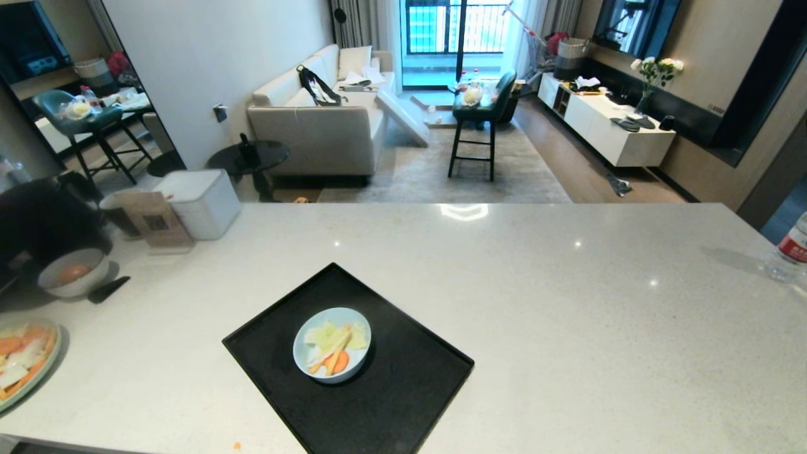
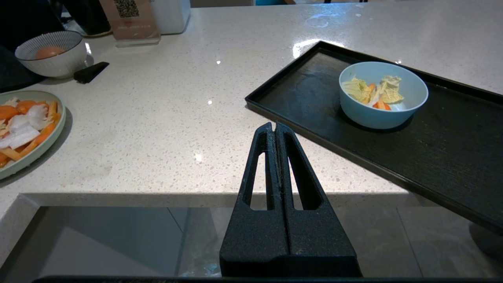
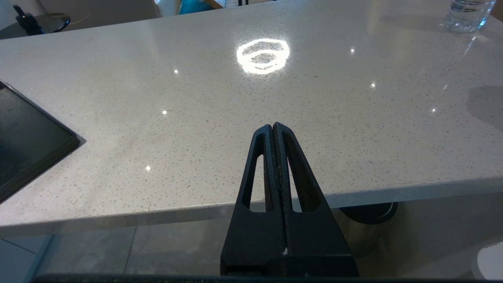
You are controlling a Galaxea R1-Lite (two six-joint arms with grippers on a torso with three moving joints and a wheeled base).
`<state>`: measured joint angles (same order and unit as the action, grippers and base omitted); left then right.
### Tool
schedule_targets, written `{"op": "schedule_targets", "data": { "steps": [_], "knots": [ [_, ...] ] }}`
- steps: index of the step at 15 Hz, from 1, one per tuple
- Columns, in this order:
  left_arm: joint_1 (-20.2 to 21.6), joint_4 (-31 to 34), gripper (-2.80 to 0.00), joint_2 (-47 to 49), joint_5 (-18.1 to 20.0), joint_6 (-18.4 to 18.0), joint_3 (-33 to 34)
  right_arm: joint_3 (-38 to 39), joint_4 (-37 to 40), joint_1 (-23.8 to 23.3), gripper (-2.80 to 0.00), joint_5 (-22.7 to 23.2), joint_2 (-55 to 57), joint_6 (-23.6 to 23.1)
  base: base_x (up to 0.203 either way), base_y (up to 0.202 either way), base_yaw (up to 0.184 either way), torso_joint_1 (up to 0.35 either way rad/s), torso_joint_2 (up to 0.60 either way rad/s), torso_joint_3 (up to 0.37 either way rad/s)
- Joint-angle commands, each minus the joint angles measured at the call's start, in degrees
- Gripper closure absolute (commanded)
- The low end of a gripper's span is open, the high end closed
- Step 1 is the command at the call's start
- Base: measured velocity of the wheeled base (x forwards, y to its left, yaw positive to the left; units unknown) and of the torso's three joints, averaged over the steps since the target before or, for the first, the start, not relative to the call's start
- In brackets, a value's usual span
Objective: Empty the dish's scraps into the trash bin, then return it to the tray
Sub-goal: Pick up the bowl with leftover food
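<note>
One small round pale blue-white glazed bowl (image 1: 332, 344) is sitting upright on one large flat black rectangular tray (image 1: 403, 403), toward the tray's left half, and is holding one small heap of yellow-green cabbage, orange carrot slices and thin pale sticks (image 1: 332, 349). The tray is lying at an angle on the near part of the speckled white stone desk (image 1: 567, 315). To the far left, one wide pale-green plate (image 1: 28, 359) of vegetables and one greyish-white striped bowl (image 1: 70, 272) are resting on the desk; one clear plastic bottle (image 1: 788, 252) is standing at the right edge. Two end effectors are hanging off the desk's near edge, each with fingers pressed together and holding nothing: the left end effector (image 2: 275, 127) near the tray, the right end effector (image 3: 272, 127) well right of it.
</note>
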<state>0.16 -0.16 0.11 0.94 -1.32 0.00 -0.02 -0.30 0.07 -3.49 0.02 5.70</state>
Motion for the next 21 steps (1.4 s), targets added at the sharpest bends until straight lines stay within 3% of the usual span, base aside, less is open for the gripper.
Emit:
{"op": "schedule_targets", "data": {
  "steps": [1, 21],
  "knots": [
    [0.02, -0.02, 0.00, -0.02, 0.03, 0.00, 0.00, 0.02, -0.05, 0.01, 0.00, -0.08, -0.02, 0.36, 0.000, 0.000, 0.000, 0.000, 0.00, 0.000],
    [0.02, 1.19, 0.00, 0.41, 0.33, 0.26, -2.10, 0.02, -0.05, 0.01, 0.00, -0.12, -0.02, 0.36, 0.000, 0.000, 0.000, 0.000, 0.00, 0.000]
  ]
}}
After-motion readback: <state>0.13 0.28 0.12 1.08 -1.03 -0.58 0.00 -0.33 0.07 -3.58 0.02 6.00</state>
